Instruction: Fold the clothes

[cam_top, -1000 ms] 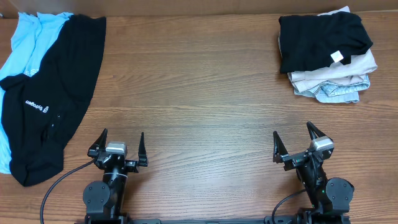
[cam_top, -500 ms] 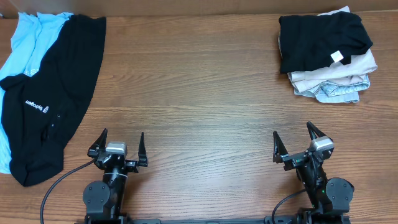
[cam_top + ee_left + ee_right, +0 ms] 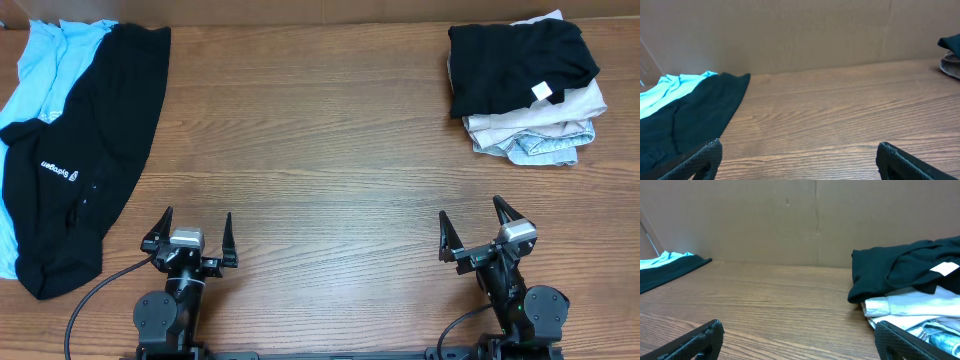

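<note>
Idling, nothing changed: left tool (image 3: 196,226) and right tool (image 3: 470,214) both wide, empty. Lettered black garment (image 3: 90,150) lies unfolded left of left tool; black T-shirt (image 3: 520,60) far right of it, folded. Next fold unstarted.

Light even, diffuse, from above; all three views bright. Brown wood-grain table (image 3: 330,150) sharp in overhead view, grain crisp. Folded black T-shirt (image 3: 515,65) far right and white-lettered black garment (image 3: 90,160) far left lose fold detail in darkness. Shadows soft, faint at cloth edges. Wrist views softer; left gripper (image 3: 799,162) fingertips (image 3: 900,162) blurred at near edge.
</note>
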